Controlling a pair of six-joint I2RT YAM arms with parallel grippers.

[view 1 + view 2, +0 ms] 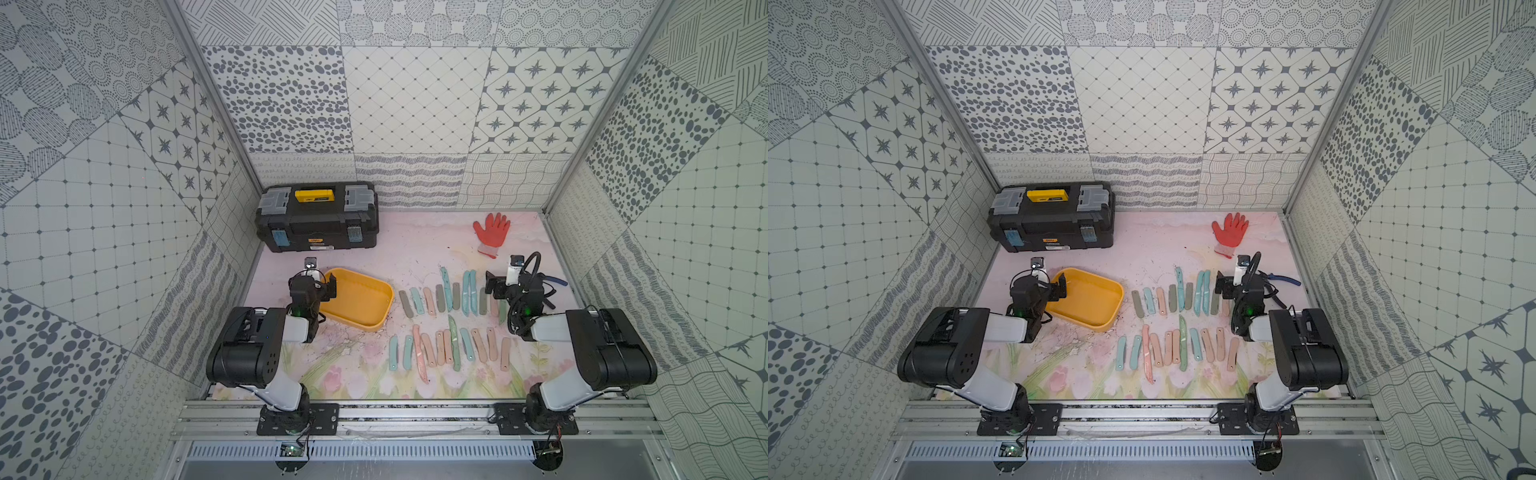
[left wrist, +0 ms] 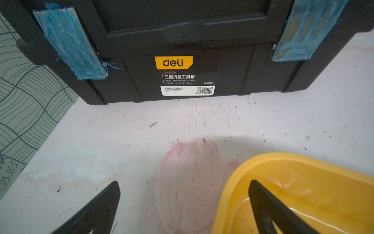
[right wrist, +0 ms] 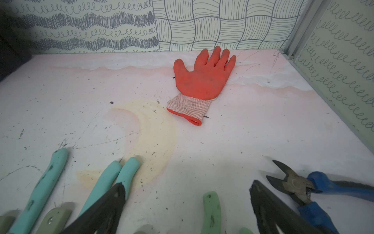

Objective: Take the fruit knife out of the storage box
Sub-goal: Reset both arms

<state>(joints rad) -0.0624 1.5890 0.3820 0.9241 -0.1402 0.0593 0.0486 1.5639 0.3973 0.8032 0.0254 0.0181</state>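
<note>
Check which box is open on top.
The yellow storage box, by the left tool: shallow and lidless. The black toolbox behind it has its lid closed.

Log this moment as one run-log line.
storage box: looks empty | knives: rows outside box | left gripper: open, over box rim | right gripper: open, empty

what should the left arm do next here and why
Probably pull the left gripper back off the yellow tub and stop. Its jaws are open and empty, straddling the tub's corner, and the tub floor that shows holds no knife; the knives lie in rows on the table beside it. Part of the tub under the gripper is hidden, though.
</note>
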